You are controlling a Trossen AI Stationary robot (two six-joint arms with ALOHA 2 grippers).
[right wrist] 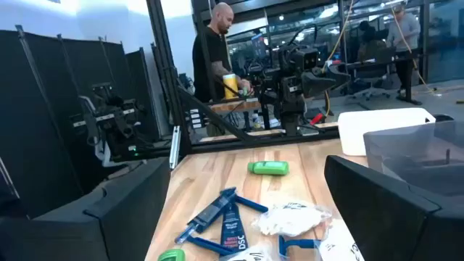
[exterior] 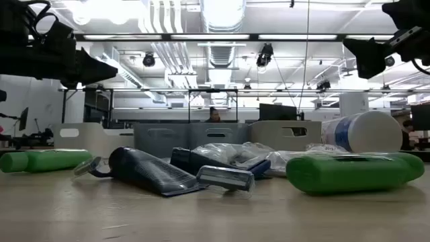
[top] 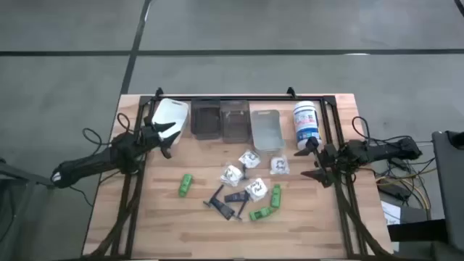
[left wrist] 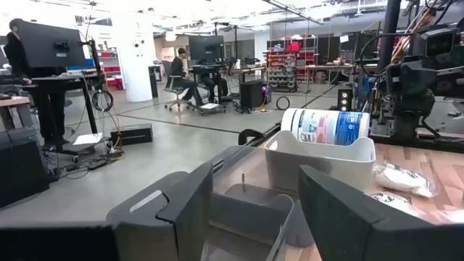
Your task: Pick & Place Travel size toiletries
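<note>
1. My left gripper (top: 168, 134) hangs by the white bin (top: 172, 116) at the table's back left, fingers spread, holding nothing.
2. My right gripper (top: 312, 158) sits near the white tub (top: 307, 125) at the right edge, fingers wide apart, empty.
3. The toiletries lie mid-table: 1 green bottle (top: 185, 184) apart on the left, 2 green bottles (top: 267, 206), 4 clear packets (top: 250, 159) and dark razors (top: 226, 201) clustered together.

- Ceiling strip lights (exterior: 222, 13) in the low view blow out to white glare at twelve o'clock.
- The table (top: 167, 225) in the high view is evenly lit, with soft, short shadows.
- The nearest green bottle (exterior: 353, 173) at four o'clock is blurred.
- The left wrist view's fingers (left wrist: 174, 210) are dark and soft-edged.
</note>
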